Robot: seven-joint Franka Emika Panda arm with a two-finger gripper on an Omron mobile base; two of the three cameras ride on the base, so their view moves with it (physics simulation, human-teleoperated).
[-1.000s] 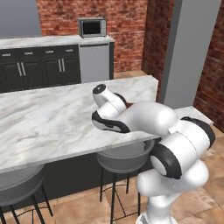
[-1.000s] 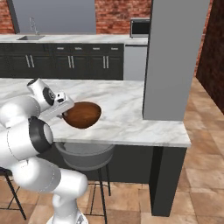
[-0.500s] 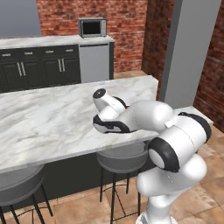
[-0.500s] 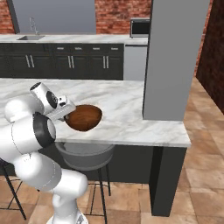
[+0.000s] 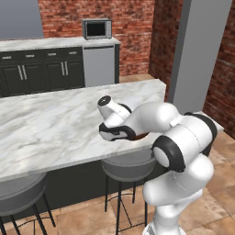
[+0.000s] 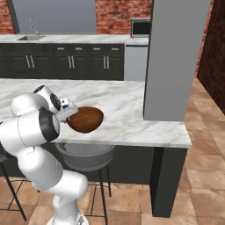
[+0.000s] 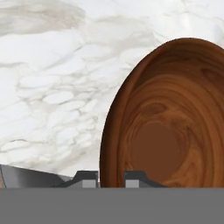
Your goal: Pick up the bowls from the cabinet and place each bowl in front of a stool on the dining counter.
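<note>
The fingers (image 7: 111, 177) are nearly closed, pinching the near rim of the reddish-brown wooden bowl (image 7: 168, 118), one dark tip on each side of its wall in the hand view. The same fingers (image 6: 70, 115) grip the bowl (image 6: 87, 119) at its left edge in the right base view, where it sits tilted, its underside turned outward, low over the desk (image 6: 127, 110) and near its front edge; whether it touches the marble I cannot tell. In the left base view a thin sliver of the bowl (image 5: 141, 136) shows under the white forearm, close to the desk (image 5: 55, 124) edge. Just below that edge stands a stool (image 6: 85, 154) with a round grey seat, directly under the bowl; it shows in the left base view too (image 5: 126, 166), with a second stool (image 5: 20, 195) further along to the left. A grey pillar (image 6: 169, 57) rises from the right end of the desk. Beyond, black base cabinets (image 6: 66, 66) line the brick wall, with a microwave (image 5: 96, 28) on their worktop.
</note>
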